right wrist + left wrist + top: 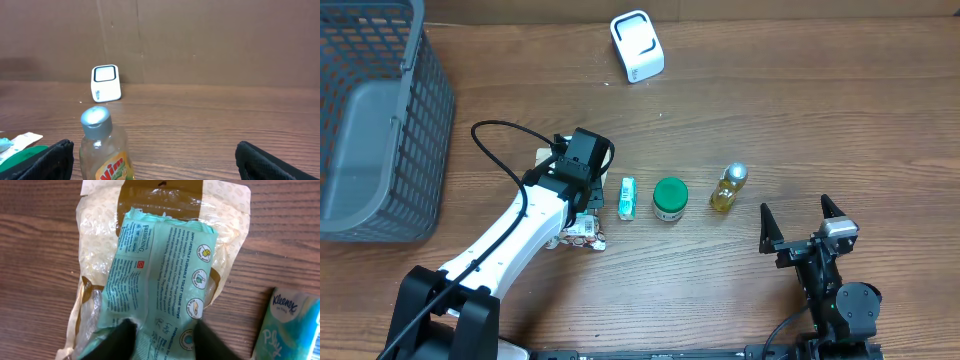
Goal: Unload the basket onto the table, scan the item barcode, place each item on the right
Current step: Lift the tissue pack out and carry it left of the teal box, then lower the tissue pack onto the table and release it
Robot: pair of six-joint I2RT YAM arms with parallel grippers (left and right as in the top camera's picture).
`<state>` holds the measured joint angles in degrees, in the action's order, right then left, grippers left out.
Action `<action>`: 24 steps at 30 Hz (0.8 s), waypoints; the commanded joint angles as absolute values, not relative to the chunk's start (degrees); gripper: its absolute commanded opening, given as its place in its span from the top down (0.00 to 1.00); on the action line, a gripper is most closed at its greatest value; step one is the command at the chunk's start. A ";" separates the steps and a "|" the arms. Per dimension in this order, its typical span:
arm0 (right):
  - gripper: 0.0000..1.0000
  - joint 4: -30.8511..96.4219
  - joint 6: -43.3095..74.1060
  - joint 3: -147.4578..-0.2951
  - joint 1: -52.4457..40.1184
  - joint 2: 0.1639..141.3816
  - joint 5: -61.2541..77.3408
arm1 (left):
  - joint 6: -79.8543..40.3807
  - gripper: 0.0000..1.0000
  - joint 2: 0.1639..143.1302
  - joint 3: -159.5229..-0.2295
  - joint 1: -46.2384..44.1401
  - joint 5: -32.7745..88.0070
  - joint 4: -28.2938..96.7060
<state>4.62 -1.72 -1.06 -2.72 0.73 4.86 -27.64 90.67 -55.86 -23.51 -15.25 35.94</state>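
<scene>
Overhead: the left arm (520,235) hides its grip. The right claw (800,228) stands wide open and empty, with the bottle (728,188) just ahead-left.

Left wrist: the left claw (165,340) is part-closed, pinching the near end of the teal wipes packet (160,275). The packet is printed with text and round icons and lies ahead on a cream pouch (100,230).

Right wrist: the scanner (106,82) stands far ahead.

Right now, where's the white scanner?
Overhead view: the white scanner stands alone near the table's far edge, about centre, beyond the row holding the green-lidded jar and the yellow bottle.
</scene>
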 commanded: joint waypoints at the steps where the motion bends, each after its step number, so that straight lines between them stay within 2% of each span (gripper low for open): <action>1: 0.00 4.45 -1.91 -0.45 -2.55 0.23 4.34 | -26.79 0.75 91.11 -55.86 -23.11 -15.42 35.81; 10: 0.00 4.45 -1.91 -0.45 -2.55 0.23 4.34 | -26.76 0.77 91.13 -55.86 -20.97 -14.94 35.05; 18: 0.00 4.45 -1.91 -0.45 -2.55 0.21 4.34 | -23.77 0.80 93.73 -55.64 -19.86 -7.55 36.51; 24: 0.00 4.45 -1.91 -0.45 -2.55 0.21 4.34 | -22.22 0.70 99.94 -55.64 -19.84 -7.38 37.45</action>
<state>4.62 -1.69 -1.06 -2.72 0.73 4.86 -24.05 95.48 -56.77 -19.99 -9.63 36.18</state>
